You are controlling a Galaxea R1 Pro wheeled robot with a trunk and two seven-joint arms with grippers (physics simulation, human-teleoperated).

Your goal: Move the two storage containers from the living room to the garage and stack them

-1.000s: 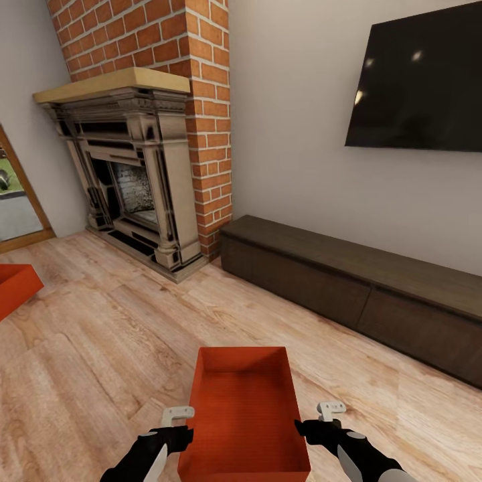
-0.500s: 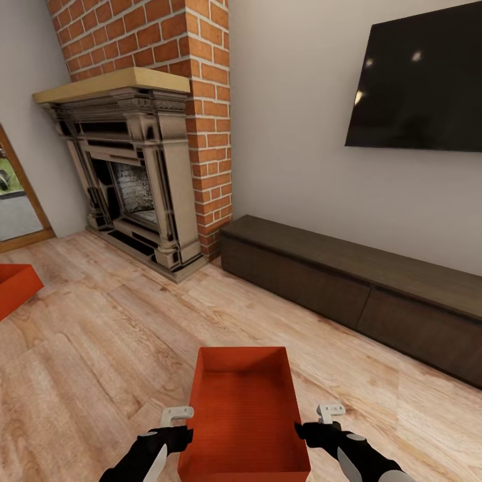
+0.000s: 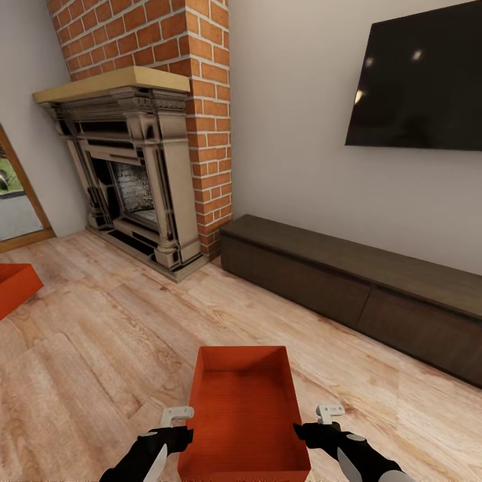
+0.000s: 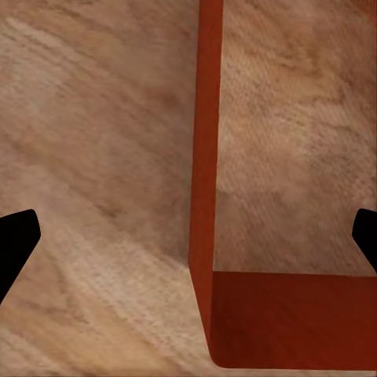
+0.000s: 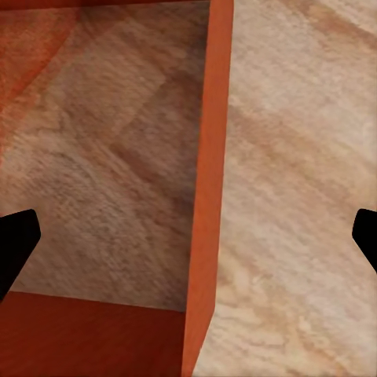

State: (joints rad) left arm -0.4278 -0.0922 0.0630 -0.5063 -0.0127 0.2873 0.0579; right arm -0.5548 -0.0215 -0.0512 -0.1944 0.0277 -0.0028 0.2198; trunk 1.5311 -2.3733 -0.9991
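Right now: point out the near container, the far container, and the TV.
near container (image 3: 244, 408), head view, ribbed inner floor.
far container (image 3: 15, 288), head view, its outer side wall at the picture's edge.
TV (image 3: 422, 84), head view, middle of the dark screen.

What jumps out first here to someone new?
The orange-red container on the wood floor, dead centre and near, with the left claw and right claw flanking its long walls, both open. Behind it stand the brick fireplace and the wall TV over a long dark cabinet. A second container peeks in at far left.

Brick fireplace (image 3: 144, 134), wall TV (image 3: 418, 84), long dark cabinet (image 3: 355, 281)
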